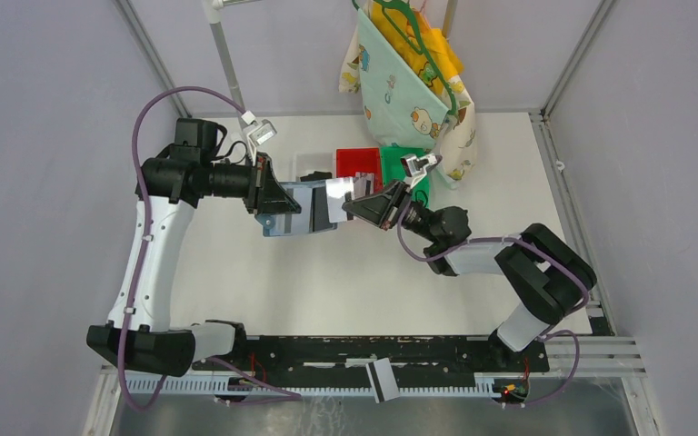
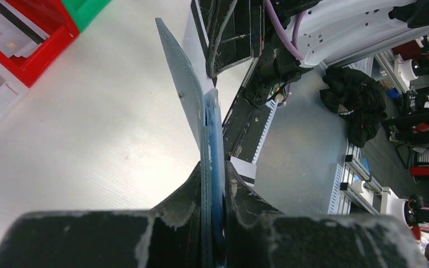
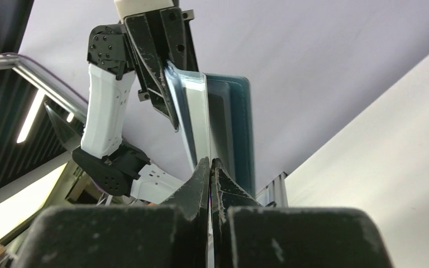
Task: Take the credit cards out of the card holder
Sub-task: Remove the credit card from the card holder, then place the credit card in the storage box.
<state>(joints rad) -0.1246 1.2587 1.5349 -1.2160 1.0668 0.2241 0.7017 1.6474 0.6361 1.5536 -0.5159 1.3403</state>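
The teal card holder (image 1: pixel 293 213) is held aloft over the worktop (image 1: pixel 327 291), clamped in the left gripper (image 1: pixel 271 202), its long axis running across toward the right gripper (image 1: pixel 354 202), which is closed on a pale card (image 1: pixel 338 189) at its far end

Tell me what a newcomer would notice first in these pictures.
The two arms meet in mid-air at the centre: the left pincer clamps the teal card holder while the right pincer pinches a pale credit card sticking out of it. Behind them sit a red bin and a green bin, with a cartoon-print cloth hanging at the back.
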